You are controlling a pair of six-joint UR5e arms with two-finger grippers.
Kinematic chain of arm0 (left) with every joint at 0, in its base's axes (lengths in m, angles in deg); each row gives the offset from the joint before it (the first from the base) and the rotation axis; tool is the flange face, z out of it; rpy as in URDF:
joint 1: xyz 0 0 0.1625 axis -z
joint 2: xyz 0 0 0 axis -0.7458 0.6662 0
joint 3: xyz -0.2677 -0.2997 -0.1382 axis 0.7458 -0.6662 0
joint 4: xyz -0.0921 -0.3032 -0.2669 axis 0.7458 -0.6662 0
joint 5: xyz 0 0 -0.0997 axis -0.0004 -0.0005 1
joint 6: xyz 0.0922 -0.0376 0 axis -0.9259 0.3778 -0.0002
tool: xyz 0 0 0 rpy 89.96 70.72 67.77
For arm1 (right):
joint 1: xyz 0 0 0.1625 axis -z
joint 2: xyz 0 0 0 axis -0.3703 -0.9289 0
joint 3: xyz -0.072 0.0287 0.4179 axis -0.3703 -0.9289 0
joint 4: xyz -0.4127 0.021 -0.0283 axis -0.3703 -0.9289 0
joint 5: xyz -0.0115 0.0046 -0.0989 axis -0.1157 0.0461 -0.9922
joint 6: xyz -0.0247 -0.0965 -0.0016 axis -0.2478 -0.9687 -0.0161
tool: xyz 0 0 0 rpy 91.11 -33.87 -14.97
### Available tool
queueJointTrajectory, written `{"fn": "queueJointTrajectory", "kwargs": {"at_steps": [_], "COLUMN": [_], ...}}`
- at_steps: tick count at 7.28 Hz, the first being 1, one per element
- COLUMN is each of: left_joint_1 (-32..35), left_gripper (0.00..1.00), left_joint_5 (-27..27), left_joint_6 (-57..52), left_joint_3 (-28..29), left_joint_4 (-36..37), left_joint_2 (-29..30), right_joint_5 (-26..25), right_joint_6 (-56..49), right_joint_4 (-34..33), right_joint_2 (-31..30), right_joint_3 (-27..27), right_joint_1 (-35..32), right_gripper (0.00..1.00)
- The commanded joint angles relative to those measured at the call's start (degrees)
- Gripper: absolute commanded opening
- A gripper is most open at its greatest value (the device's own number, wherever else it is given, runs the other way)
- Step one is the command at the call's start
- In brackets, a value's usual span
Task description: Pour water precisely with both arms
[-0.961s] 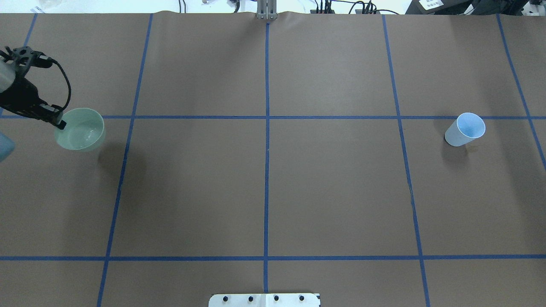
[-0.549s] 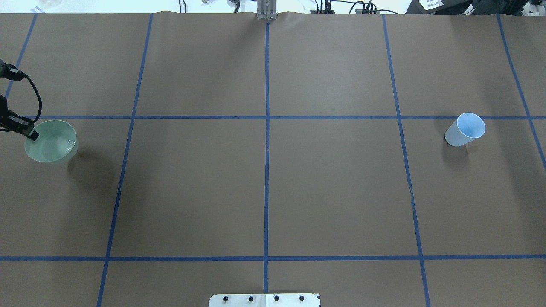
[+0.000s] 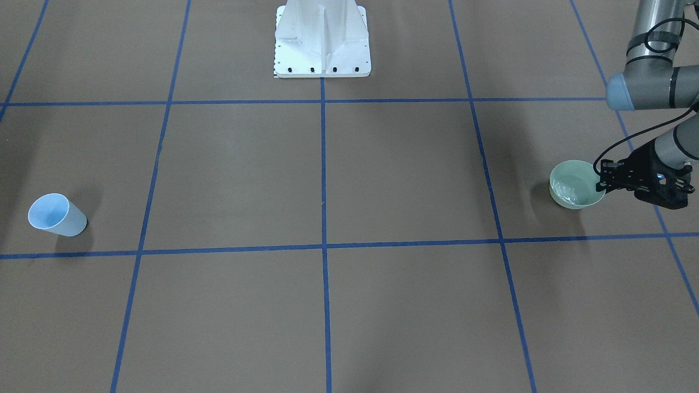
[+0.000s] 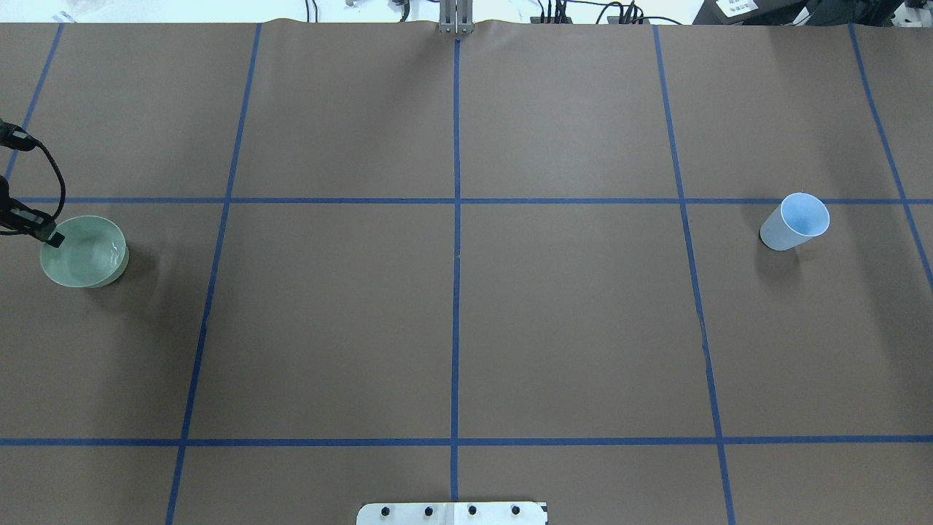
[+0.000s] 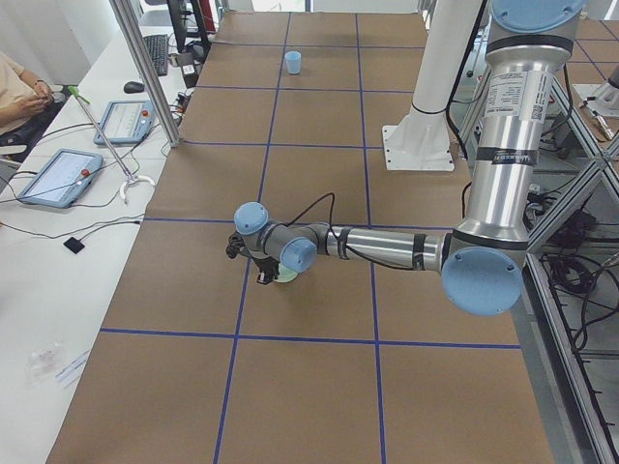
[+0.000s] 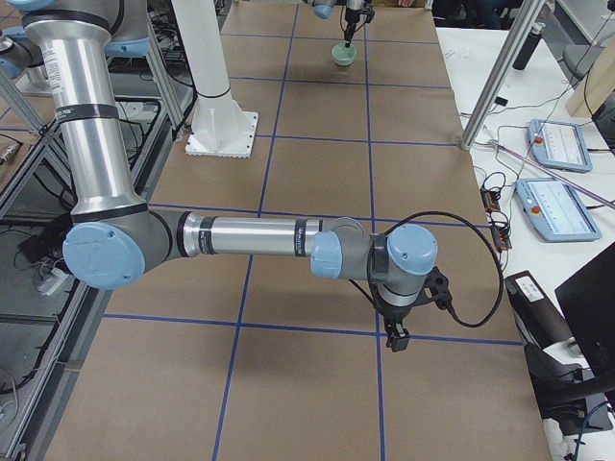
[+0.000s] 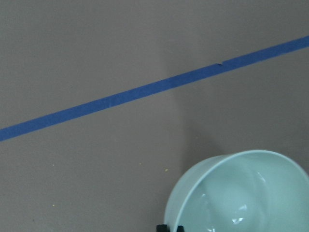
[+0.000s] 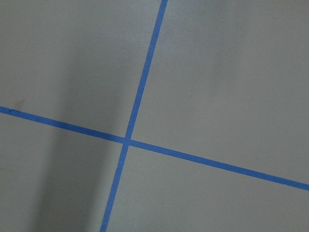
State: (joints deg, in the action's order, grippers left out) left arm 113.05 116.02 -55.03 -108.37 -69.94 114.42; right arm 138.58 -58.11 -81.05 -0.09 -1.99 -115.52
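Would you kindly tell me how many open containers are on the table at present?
2. A green bowl sits at the table end on the robot's left, its rim in the left gripper; a pale blue cup stands alone toward the robot's right end. None seems hidden.

One pale green round bowl (image 4: 84, 251) sits at the left tool (image 4: 51, 235), gripped by its rim. One light blue tapered cup (image 4: 794, 221) stands well apart from that tool. Two grey tubular jointed arms (image 5: 387, 246), one white metal pedestal (image 3: 322, 38), one brown table (image 4: 568, 321).
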Motion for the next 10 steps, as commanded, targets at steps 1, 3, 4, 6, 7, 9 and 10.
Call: {"fn": "queueJointTrajectory", "kwargs": {"at_steps": [1, 3, 4, 6, 7, 9, 10], "left_joint_1": [0.5, 6.8, 10.2, 14.9, 18.5, 25.1, 28.0], "left_gripper": [1.00, 1.00, 1.00, 1.00, 1.00, 1.00, 1.00], "left_joint_5": [-0.1, -0.1, -0.2, -0.1, -0.4, -0.7, -0.8], "left_joint_6": [0.1, 0.0, -0.5, -7.2, -14.9, -25.5, -28.8], "left_joint_3": [0.2, -1.2, -1.4, -3.9, -7.2, -9.0, -8.1], "left_joint_4": [-0.5, 0.3, 0.4, 7.9, 17.4, 26.0, 26.9], "left_joint_2": [-0.1, 0.9, 0.9, 0.9, 1.1, 1.5, 1.5], "right_joint_5": [0.0, 0.0, 0.0, 0.0, 0.0, 0.1, 0.1], "right_joint_6": [0.1, 0.2, 0.4, 0.4, 0.4, 0.4, 0.5], "right_joint_4": [0.0, 0.1, 0.0, 0.0, 0.0, -0.1, -0.2], "right_joint_2": [0.1, 0.3, 0.3, 0.4, 0.4, 0.4, 0.3], "right_joint_3": [0.0, -0.1, -0.2, -0.2, -0.2, -0.2, -0.2], "right_joint_1": [0.0, 0.0, 0.1, 0.1, 0.1, 0.1, 0.1], "right_gripper": [1.00, 1.00, 1.00, 1.00, 1.00, 1.00, 1.00]}}
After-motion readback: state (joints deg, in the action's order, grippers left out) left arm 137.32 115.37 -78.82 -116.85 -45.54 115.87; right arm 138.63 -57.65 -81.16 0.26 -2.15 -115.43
